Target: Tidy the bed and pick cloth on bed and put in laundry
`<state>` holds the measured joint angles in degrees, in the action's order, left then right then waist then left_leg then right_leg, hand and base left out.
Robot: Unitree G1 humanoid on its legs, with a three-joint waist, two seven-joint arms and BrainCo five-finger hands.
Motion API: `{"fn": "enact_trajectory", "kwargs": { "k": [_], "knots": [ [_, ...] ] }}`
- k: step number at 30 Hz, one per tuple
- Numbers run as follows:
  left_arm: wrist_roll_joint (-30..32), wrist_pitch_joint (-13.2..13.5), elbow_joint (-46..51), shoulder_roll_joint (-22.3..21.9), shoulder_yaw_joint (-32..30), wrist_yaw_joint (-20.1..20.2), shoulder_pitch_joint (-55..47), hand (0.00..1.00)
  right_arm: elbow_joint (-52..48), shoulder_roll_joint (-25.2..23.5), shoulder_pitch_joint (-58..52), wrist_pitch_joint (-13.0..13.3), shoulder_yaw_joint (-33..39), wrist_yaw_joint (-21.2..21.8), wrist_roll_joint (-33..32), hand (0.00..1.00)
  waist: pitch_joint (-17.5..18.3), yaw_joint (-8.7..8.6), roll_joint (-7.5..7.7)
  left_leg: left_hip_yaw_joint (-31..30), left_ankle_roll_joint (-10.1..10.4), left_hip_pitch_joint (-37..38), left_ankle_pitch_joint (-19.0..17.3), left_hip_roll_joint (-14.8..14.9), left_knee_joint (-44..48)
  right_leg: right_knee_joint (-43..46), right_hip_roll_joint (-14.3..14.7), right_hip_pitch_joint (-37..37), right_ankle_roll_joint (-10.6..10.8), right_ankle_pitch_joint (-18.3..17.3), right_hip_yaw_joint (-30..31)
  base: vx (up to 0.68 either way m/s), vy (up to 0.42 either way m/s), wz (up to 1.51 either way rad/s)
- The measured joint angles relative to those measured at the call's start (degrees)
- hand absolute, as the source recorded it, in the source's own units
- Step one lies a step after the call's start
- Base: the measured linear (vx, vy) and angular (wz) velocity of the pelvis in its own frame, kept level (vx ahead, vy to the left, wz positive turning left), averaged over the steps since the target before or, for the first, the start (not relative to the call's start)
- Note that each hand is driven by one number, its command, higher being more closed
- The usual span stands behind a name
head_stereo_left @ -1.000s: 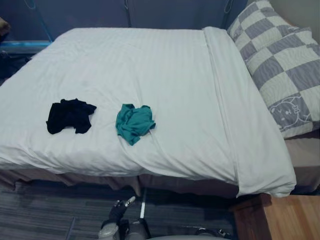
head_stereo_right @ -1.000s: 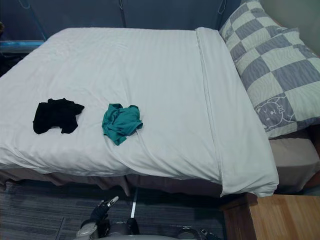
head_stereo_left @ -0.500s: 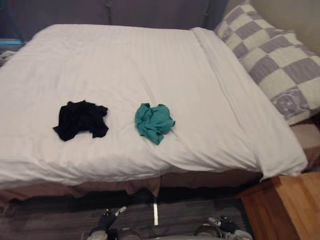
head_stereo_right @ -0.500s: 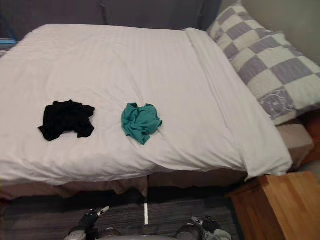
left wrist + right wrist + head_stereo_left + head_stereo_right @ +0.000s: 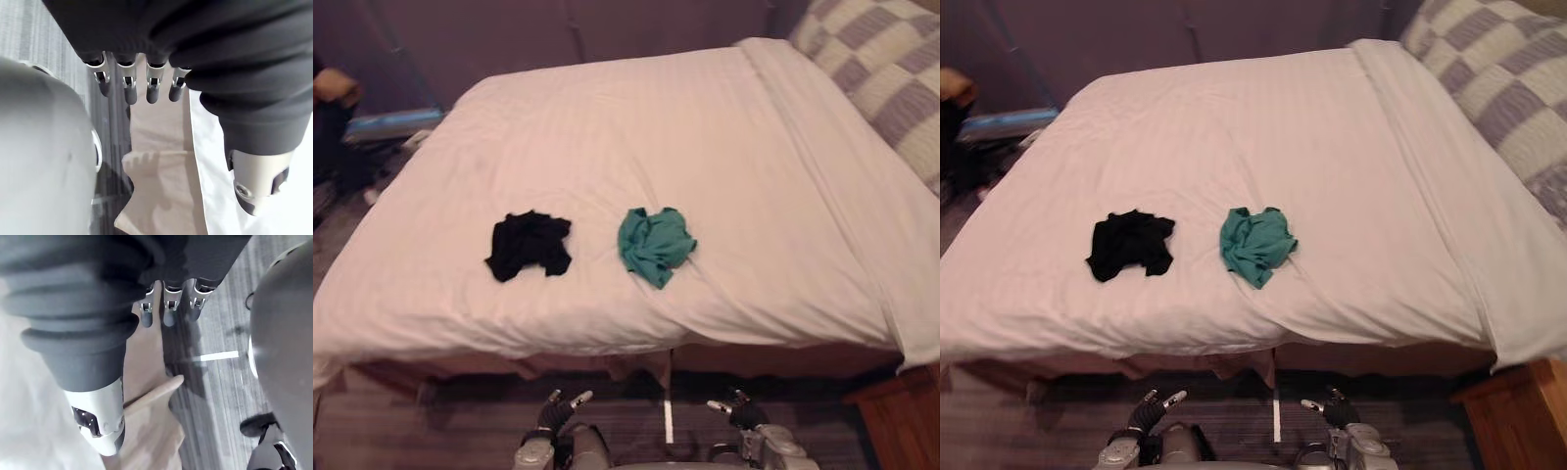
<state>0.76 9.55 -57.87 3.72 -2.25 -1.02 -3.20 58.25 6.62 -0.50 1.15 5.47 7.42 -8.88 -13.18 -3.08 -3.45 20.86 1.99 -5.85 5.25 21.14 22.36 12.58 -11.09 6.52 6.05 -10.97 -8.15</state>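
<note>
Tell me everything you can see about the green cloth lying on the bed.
The green cloth is teal, soft thin-looking fabric, crumpled into a loose heap, one corner pointing toward the bed's near edge. It lies on the white bedcover, right of the black cloth and apart from it. Nothing else touches it.

duvet — matt, faintly striped cloth; teal garment — soft crumpled cloth; cabinet — smooth wood

No legible text, labels or numbers.
</note>
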Motion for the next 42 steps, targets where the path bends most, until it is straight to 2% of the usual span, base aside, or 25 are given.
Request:
{"fn": "enact_trajectory", "kwargs": {
  "k": [1,3,4,5,6,7,8,9,10,11,12,13,15,16,18,19,21,23,27,30,31,35,36,39,42],
  "knots": [
    [-0.01,0.67,-0.87,0.40,-0.07,0.92,0.40,0.00,0.59,-0.05,0.35,-0.29,1.47,-0.21,0.78,0.00,0.39,-0.37,1.82,-2.46,0.23,-0.32,-0.24,0.27,-0.38,0.11,-2.57,-1.28,1.47,0.79,1.86,0.11,0.272,-0.63],
    [-0.06,1.28,-1.11,1.05,0.09,1.02,0.60,0.00,1.87,0.64,0.65,-0.36,1.46,-0.43,2.99,0.00,0.61,-1.08,3.28,-7.93,0.20,0.33,0.35,1.47,-2.63,0.14,-5.62,-2.31,3.55,1.95,2.89,0.08,0.339,-0.29],
    [-0.10,1.68,-1.31,0.58,1.22,1.01,0.41,0.00,2.63,1.78,0.70,-0.44,1.23,-0.40,3.78,0.00,1.27,-1.05,2.25,-12.02,-1.34,3.26,5.66,2.41,-7.74,0.00,-6.40,-3.06,5.79,2.87,4.08,0.07,0.435,-0.34],
    [-0.09,1.75,-1.34,0.47,1.95,0.99,0.42,0.00,3.14,2.53,0.71,-0.46,1.11,-0.29,3.92,0.00,1.62,-1.05,1.61,-13.40,0.14,4.12,6.11,2.33,-8.47,-0.31,-6.98,-3.24,7.25,3.11,4.78,0.07,0.559,-0.45],
    [-0.25,1.70,-1.44,0.42,2.96,0.97,0.55,0.00,4.27,2.66,1.12,-0.51,0.70,0.00,3.87,0.00,1.98,-0.99,1.90,-13.16,8.17,5.37,-0.37,1.20,-8.06,-1.15,-8.35,-3.58,8.96,4.19,5.67,0.04,0.611,-0.32],
    [-0.70,1.58,-1.47,1.49,4.62,0.83,0.98,0.00,4.40,2.35,1.35,-0.21,0.52,0.52,3.88,0.00,2.18,-1.15,2.31,-11.07,12.82,6.63,-6.01,0.98,-8.82,-1.71,-9.31,-3.55,8.98,5.48,5.67,-0.01,0.706,-0.22],
    [-0.71,1.42,-2.35,3.89,6.96,0.84,1.95,0.00,4.63,0.76,1.33,0.04,0.66,0.86,3.95,0.00,2.32,-1.01,3.19,-8.66,13.49,8.08,-9.40,0.06,-10.29,-1.90,-10.62,-3.76,9.02,8.16,5.15,-0.05,0.498,-0.11],
    [-0.71,0.97,-2.98,4.76,7.40,0.86,2.24,0.00,4.87,-0.07,1.35,0.08,0.68,0.88,3.97,0.00,2.63,-0.76,4.24,-8.04,13.35,8.64,-9.30,-0.61,-10.44,-1.89,-11.19,-4.01,8.93,9.88,4.74,-0.08,0.410,-0.56],
    [-0.74,-0.24,-3.14,5.44,7.90,0.80,1.44,0.00,4.53,-0.69,1.50,0.45,-0.64,1.74,4.52,0.00,3.19,-0.07,4.02,-4.12,13.20,11.35,-9.24,0.12,-10.83,-2.12,-10.94,-5.29,7.23,16.94,0.09,-0.07,0.281,-0.78],
    [-0.73,-0.42,-3.12,5.24,8.02,0.79,0.89,0.00,4.35,-0.60,1.80,0.56,-1.91,2.12,4.72,0.00,3.53,0.55,3.55,-1.71,12.86,12.18,-9.06,0.47,-11.56,-2.30,-10.71,-5.83,4.99,18.60,-2.82,-0.11,0.310,-1.17],
    [-0.79,-0.40,-2.88,4.91,8.31,0.85,0.03,0.00,4.34,-0.38,2.88,0.98,-4.47,3.45,5.48,0.00,4.34,1.00,2.46,2.21,12.59,13.54,-9.24,1.57,-13.32,0.66,-10.24,-7.70,0.46,17.59,-9.37,-0.11,0.194,-1.01],
    [-0.98,-0.44,-2.81,5.00,8.59,0.89,-0.11,0.00,3.88,-0.70,3.82,1.45,-7.54,5.02,6.35,0.00,4.39,0.92,2.39,4.02,12.19,13.93,-8.90,1.53,-14.18,6.28,-8.44,-10.13,0.33,12.38,-12.57,-0.11,0.131,-0.89],
    [-1.23,-1.01,-3.02,4.71,9.95,0.90,0.61,0.00,2.20,-0.85,3.76,2.56,-10.76,6.56,6.77,0.00,4.37,0.63,1.99,4.01,11.29,13.38,-7.70,1.69,-16.19,7.93,-1.26,-10.68,2.06,2.70,-10.14,-0.11,0.000,-0.20],
    [-1.24,-1.72,-3.21,3.77,11.57,0.91,1.10,0.00,0.62,-0.45,3.26,2.95,-11.26,6.52,6.74,0.00,4.31,-0.32,0.97,2.28,9.12,12.57,-6.12,1.52,-18.79,6.91,1.67,-11.00,1.44,1.15,-6.42,-0.13,-0.035,0.48],
    [-1.14,-1.84,-3.21,2.22,12.01,0.82,1.59,0.00,0.70,-0.28,3.09,3.53,-12.70,6.26,6.72,0.00,5.12,-1.22,1.50,-2.07,6.71,12.70,-5.77,-1.27,-23.90,4.78,3.16,-10.75,1.12,1.17,-3.83,-0.06,-0.026,0.69],
    [-0.80,-1.74,-2.98,1.09,12.72,0.64,1.63,0.00,0.97,-0.09,2.77,4.22,-13.23,5.89,6.69,0.00,5.07,-0.86,1.90,-3.52,5.40,11.31,-5.57,-4.14,-22.88,3.18,2.62,-10.74,1.05,1.26,-3.25,0.01,-0.003,0.39],
    [-0.45,-1.66,-2.92,1.06,13.16,-0.04,1.60,0.00,0.94,0.20,3.16,4.76,-15.23,5.02,6.61,0.00,5.50,-0.78,1.38,-3.76,2.99,10.98,-4.11,-6.57,-22.67,0.47,2.38,-9.90,1.30,3.02,-2.84,0.07,0.038,0.24],
    [-0.61,-1.76,-2.99,0.89,13.08,-1.50,1.44,0.00,1.67,0.56,3.11,4.92,-16.28,5.00,6.73,0.00,5.96,-0.65,0.56,-3.59,3.41,11.23,-3.80,-6.72,-22.73,-2.24,2.51,-8.13,1.63,5.35,-2.93,0.10,0.043,0.17],
    [-2.37,-1.83,-3.37,1.26,12.56,-2.92,1.44,0.00,3.38,-0.78,3.50,4.41,-17.03,3.48,4.71,0.00,6.05,0.43,1.70,-3.41,4.39,11.18,-3.19,-7.23,-22.86,-7.87,2.52,-5.15,1.60,8.48,-3.50,0.09,0.053,0.05],
    [-2.65,-2.66,-3.47,0.91,10.31,-3.10,1.55,0.00,3.70,-1.37,3.46,2.11,-14.47,1.54,2.71,0.00,6.14,0.75,1.96,-3.56,4.91,11.31,-2.83,-7.52,-23.61,-9.64,2.48,-3.90,1.47,9.20,-4.44,0.03,0.020,0.12],
    [-2.98,-3.69,-3.49,0.80,8.04,-3.36,1.15,0.00,4.51,-1.92,3.48,0.42,-11.00,-0.06,2.64,0.00,6.14,0.87,1.96,-3.50,5.12,11.49,-2.68,-7.64,-23.60,-10.20,2.42,-3.34,1.47,9.38,-4.58,0.02,0.013,0.11],
    [-5.15,-6.17,-3.53,0.71,-0.18,-6.28,-0.27,0.00,5.70,-1.62,2.67,-1.81,-1.81,-4.27,0.13,0.00,6.11,0.92,2.00,-3.26,5.28,12.13,-1.74,-8.12,-23.70,-10.90,1.90,-1.67,1.57,9.63,-5.53,-0.01,0.005,0.12],
    [-5.72,-6.80,-3.56,1.02,-5.26,-7.98,-1.40,0.00,5.57,-1.26,1.53,-2.31,2.21,-6.82,-1.40,0.00,6.11,1.26,2.00,-2.92,5.51,12.66,-1.55,-8.06,-24.10,-10.91,1.95,-1.26,1.57,9.62,-5.67,-0.04,-0.002,0.09],
    [-6.04,-6.74,-3.36,3.05,-15.54,-10.92,-4.44,0.00,4.13,1.96,-1.42,-1.97,9.03,-12.38,-3.00,0.00,6.17,2.04,1.57,-0.73,6.00,13.70,-1.17,-7.93,-25.95,-10.88,2.14,-1.12,1.62,9.65,-5.85,-0.06,0.004,0.03],
    [-6.50,-6.30,-2.39,9.10,-25.12,-13.03,-5.86,0.00,0.35,7.94,-2.86,-0.21,15.20,-15.86,-2.63,0.00,6.34,2.45,1.44,0.85,6.40,14.48,-0.99,-7.94,-27.75,-10.99,2.16,-1.06,1.51,9.68,-6.03,-0.09,0.022,0.00]
  ]
}}
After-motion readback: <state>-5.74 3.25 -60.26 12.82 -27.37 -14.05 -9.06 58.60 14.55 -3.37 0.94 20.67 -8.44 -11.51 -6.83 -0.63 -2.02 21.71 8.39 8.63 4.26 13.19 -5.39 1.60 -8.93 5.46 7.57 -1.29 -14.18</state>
